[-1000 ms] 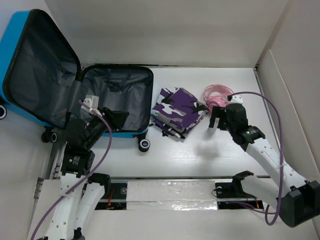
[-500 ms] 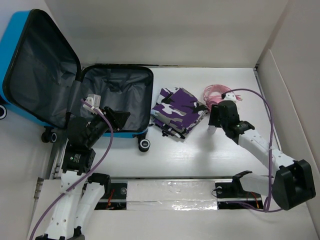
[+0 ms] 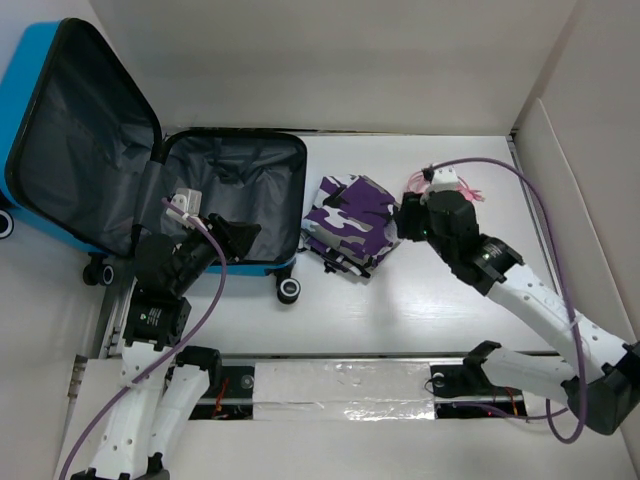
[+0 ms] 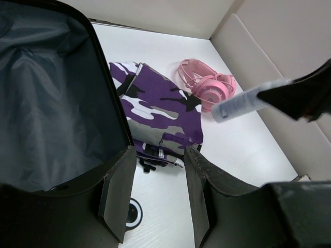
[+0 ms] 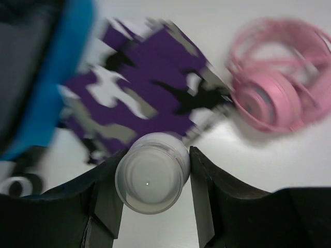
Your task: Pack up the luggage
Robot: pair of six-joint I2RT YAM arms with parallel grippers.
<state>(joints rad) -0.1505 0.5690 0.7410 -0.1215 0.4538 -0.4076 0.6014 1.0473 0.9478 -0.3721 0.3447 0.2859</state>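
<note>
While the luggage point(image 3: 240, 190) lies open at the upper left of the overhead view, its grey lining shows nothing packed, so the task looks barely begun. A purple camouflage cloth point(image 3: 355, 222) waits at centre, just beside it, with pink headphones point(image 5: 269, 98) further right. The right gripper point(image 5: 155, 165) pinches a small white bottle point(image 5: 151, 183) over the cloth. The left gripper point(image 4: 158, 191) hovers lower left with its jaws apart and empty.

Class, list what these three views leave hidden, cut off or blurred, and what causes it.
Top view: the right gripper and its wrist hide the white tube it holds and most of the pink headphones.
Left wrist view: the tube's print is too small to read; the luggage is cut off by the frame edge.
Right wrist view: motion blur smears the camouflage cloth; only the tube's end shows.
</note>
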